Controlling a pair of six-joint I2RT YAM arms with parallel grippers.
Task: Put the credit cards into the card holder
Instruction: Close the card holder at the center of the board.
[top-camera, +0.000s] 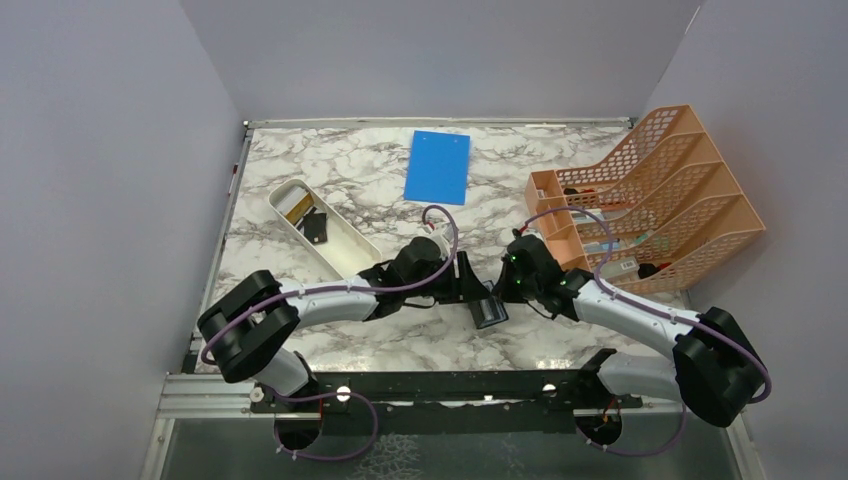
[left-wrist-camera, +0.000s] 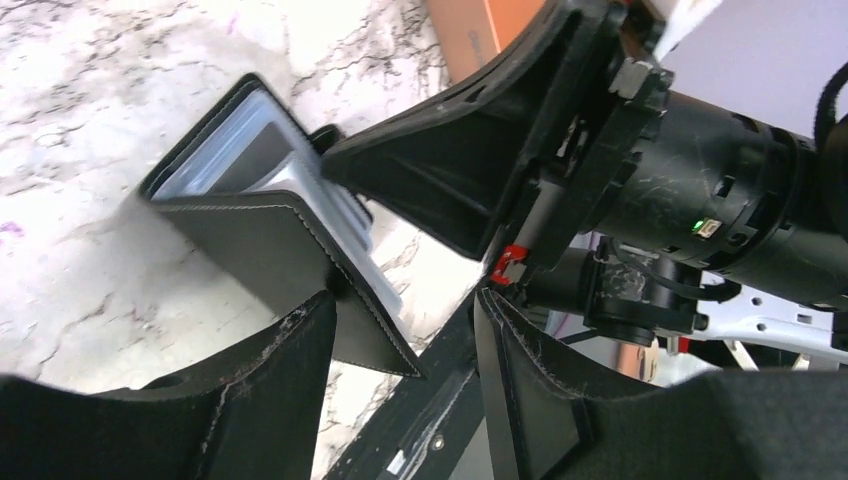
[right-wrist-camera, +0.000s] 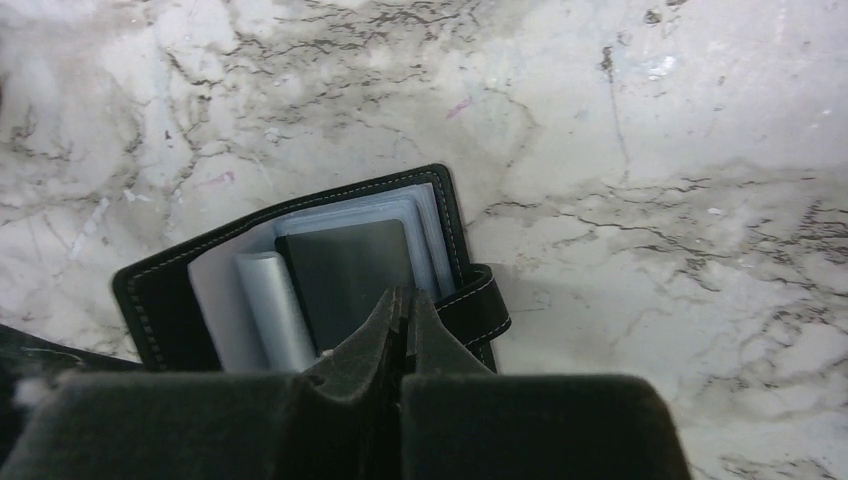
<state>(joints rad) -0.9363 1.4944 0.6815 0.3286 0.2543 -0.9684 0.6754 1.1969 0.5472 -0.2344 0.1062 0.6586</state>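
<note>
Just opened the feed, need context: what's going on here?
Both arms are at the card holder, which lies open on the marble table. The right gripper, shut, has its tips at a dark card lying on the holder's clear pockets; whether it is slotted in is unclear. The left gripper is open by the holder's cover, not clamping it. Other cards lie in the white tray.

Matt black, leather-like cover on the card holder (right-wrist-camera: 150, 290), pale stitching along its edge, glossy clear plastic sleeves inside. The dark card (right-wrist-camera: 345, 270) looks smooth with a dull sheen. The table (right-wrist-camera: 650, 150) is smooth, marble-patterned and faintly shiny. The right gripper (right-wrist-camera: 403, 300) is matt black and grainy. The left gripper (left-wrist-camera: 403, 305) shows scuffed, whitish edges.
</note>
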